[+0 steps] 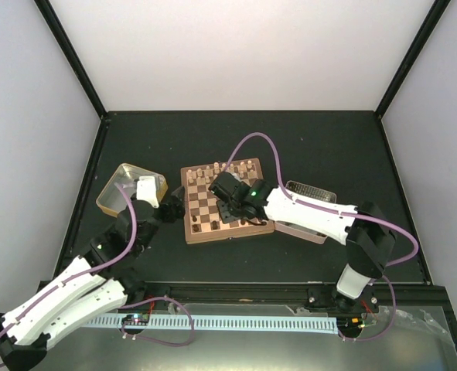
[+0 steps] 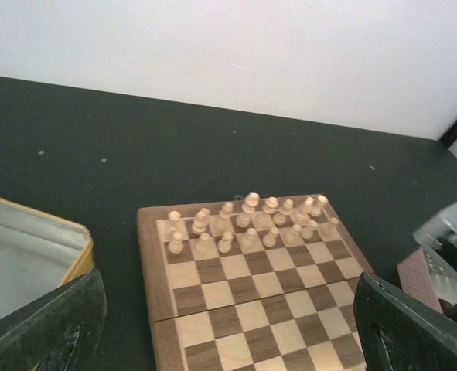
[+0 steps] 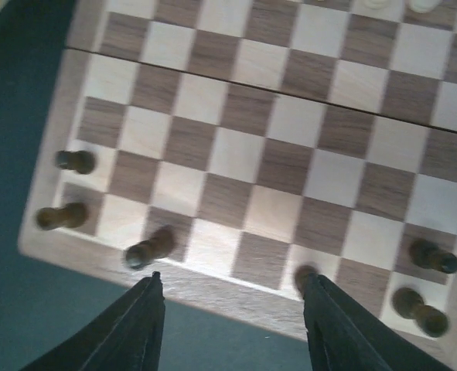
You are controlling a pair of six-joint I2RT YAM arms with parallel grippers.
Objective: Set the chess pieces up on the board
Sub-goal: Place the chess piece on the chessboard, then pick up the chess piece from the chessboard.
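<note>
The likeliest slip is a knock. The right gripper (image 3: 232, 282) hangs with its jaws partly apart and empty well above the near border of the square wooden chessboard of tan and dark brown squares (image 3: 243, 154). The fingers are still well above the small dark brown wooden chessmen (image 3: 305, 277), so a sideways move could topple one only lower down. The left gripper (image 2: 230, 278), jaws wide and empty, hovers off the board's left side. The board lies mid black worktop (image 1: 329, 147), slightly skewed. Being square, it has no long axis; its fold seam runs left to right, and the pale cream wooden chessmen (image 2: 247, 224) stand upright along the far edge.
</note>
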